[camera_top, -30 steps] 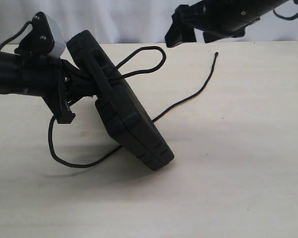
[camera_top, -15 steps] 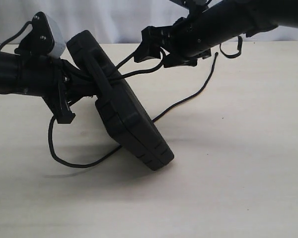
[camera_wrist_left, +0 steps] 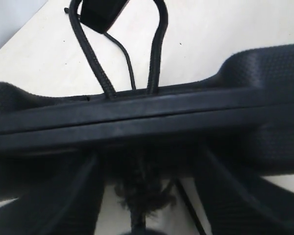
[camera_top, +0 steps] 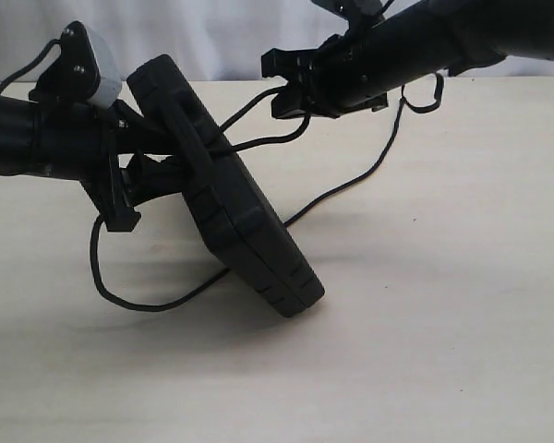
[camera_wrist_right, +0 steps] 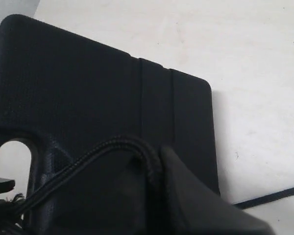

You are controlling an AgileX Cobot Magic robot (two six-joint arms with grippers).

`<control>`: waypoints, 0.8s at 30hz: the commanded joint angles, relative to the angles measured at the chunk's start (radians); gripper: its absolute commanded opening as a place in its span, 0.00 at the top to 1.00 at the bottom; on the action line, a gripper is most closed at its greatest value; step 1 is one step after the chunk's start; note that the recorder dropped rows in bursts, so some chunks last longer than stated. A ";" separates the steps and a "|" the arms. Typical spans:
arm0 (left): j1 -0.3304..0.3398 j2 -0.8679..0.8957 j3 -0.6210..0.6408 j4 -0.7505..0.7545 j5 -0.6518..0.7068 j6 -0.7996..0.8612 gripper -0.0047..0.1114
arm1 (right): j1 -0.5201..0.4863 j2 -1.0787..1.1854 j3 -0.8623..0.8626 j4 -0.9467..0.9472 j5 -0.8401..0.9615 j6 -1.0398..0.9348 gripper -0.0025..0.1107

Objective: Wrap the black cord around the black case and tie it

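Note:
The black case (camera_top: 240, 221) stands tilted on its lower edge on the table. My left gripper (camera_top: 134, 171) is at its upper left side, jaws spread wide on either side of the case's edge (camera_wrist_left: 186, 112), with the frayed cord knot between them (camera_wrist_left: 147, 205). The black cord (camera_top: 351, 180) crosses the case near the handle slot. A loop of it rises to my right gripper (camera_top: 286, 88), which is shut on the loop (camera_wrist_right: 88, 152) over the case's face (camera_wrist_right: 88, 88). The cord's tail trails toward the back right.
A slack bight of the cord (camera_top: 120, 295) lies on the pale table (camera_top: 443, 323) left of the case. The right arm's thicker cable (camera_top: 429, 97) hangs in a small loop beneath it. A white backdrop runs along the table's far edge.
My right arm came down from the back right to the cord loop and its jaws shut on it. The left jaws spread apart. The case stayed tilted in place.

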 commanded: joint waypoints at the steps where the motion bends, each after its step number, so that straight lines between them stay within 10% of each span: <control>1: -0.003 -0.043 0.000 0.008 -0.049 0.010 0.42 | 0.000 -0.064 -0.005 -0.009 0.016 -0.010 0.94; 10: -0.003 -0.240 0.000 0.303 -0.205 -0.295 0.43 | 0.000 -0.120 -0.005 -0.030 0.042 -0.010 0.94; 24: -0.003 -0.001 0.000 0.279 0.075 -0.219 0.43 | 0.000 -0.120 -0.005 -0.030 0.063 -0.010 0.94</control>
